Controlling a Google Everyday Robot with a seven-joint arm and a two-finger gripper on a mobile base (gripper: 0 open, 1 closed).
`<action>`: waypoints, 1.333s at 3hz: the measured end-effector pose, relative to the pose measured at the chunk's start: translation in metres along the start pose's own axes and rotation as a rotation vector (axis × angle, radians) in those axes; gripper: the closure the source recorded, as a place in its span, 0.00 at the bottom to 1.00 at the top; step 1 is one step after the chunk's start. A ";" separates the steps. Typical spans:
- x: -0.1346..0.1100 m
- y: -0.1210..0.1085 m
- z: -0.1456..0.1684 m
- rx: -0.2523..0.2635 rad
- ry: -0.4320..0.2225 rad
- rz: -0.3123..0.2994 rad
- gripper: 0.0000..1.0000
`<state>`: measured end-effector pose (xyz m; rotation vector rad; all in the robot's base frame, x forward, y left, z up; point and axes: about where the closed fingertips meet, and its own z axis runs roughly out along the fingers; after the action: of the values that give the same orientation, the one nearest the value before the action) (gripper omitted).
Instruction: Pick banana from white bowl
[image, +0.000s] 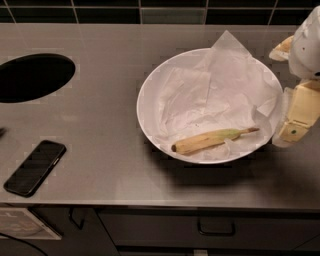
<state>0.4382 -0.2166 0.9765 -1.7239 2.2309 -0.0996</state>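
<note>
Steel worktop (110, 165) carries all. White bowl (150, 107) lies just left of the gripper (284, 91), whose jaws stand apart and empty at its right rim. Banana (212, 140) rests on paper (185, 95) inside the bowl, lower-left of the jaws, stem toward them. I would come down over its middle, jaws across its length, and close softly.
</note>
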 end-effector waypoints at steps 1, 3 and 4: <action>-0.011 -0.004 0.000 0.003 -0.006 -0.028 0.00; -0.027 -0.004 0.006 -0.003 0.000 -0.047 0.11; -0.039 -0.008 0.018 -0.015 0.000 -0.058 0.23</action>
<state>0.4592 -0.1789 0.9697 -1.7967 2.1870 -0.0967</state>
